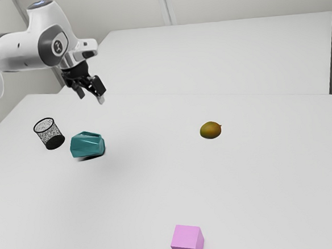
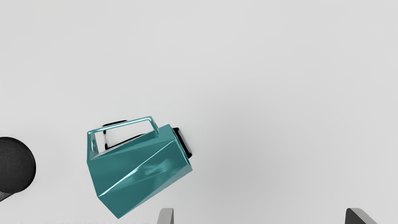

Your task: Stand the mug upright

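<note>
Exterior view: mug (image 1: 87, 145) down on its side, claw (image 1: 91, 96) poised above!

And the mug lies tipped over on the worktop (image 1: 260, 169), towards the exterior view's left edge and nearer the far edge than the near one. Just beside it, on the side of that left edge, is the black mesh cup (image 1: 54, 142); well apart, towards the exterior view's right, sits the mango (image 1: 210, 130), with the pink block (image 1: 187, 242) out near the worktop's near edge.

So what's on the scoreboard? No upright mug, no grip, no lift: by my reading the task is at its very opening. Everything that counts is left to do: line up, come down, close, raise, turn the mug onto its base, set it down and let go.

Now the pose! The arm (image 1: 21, 50) reaches in from the exterior view's left, bends at the wrist and points its claw downwards, clear of the worktop. The claw stands wide, nothing between its fingers. Over to the wrist view, and the mug is off to one side, closer to one finger than the other, its handle (image 2: 119, 125) jutting out sideways. That calls for a shift towards the mesh cup's side before any descent, I'd say, and a careful one: stray too far and a finger could clip that cup!
</note>
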Controlling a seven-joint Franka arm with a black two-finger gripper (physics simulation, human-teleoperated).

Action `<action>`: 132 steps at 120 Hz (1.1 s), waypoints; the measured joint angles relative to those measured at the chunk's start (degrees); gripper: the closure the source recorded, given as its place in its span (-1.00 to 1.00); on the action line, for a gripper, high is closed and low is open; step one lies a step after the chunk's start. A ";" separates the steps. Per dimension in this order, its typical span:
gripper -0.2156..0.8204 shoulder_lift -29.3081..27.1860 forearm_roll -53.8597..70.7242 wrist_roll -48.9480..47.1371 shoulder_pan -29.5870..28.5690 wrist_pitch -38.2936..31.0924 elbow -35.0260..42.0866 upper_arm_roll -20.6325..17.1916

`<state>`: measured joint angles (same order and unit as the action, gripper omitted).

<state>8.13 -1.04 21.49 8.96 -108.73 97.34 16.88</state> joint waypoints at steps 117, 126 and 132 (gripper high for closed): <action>-0.58 20.80 -25.92 23.12 -19.52 12.24 -9.23 4.90; -0.58 23.33 -28.13 24.74 -21.02 12.76 -11.11 4.79; -0.58 24.81 -29.65 25.74 -21.89 13.15 -12.29 4.51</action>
<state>32.93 -30.69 47.23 -12.93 -95.58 85.06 21.40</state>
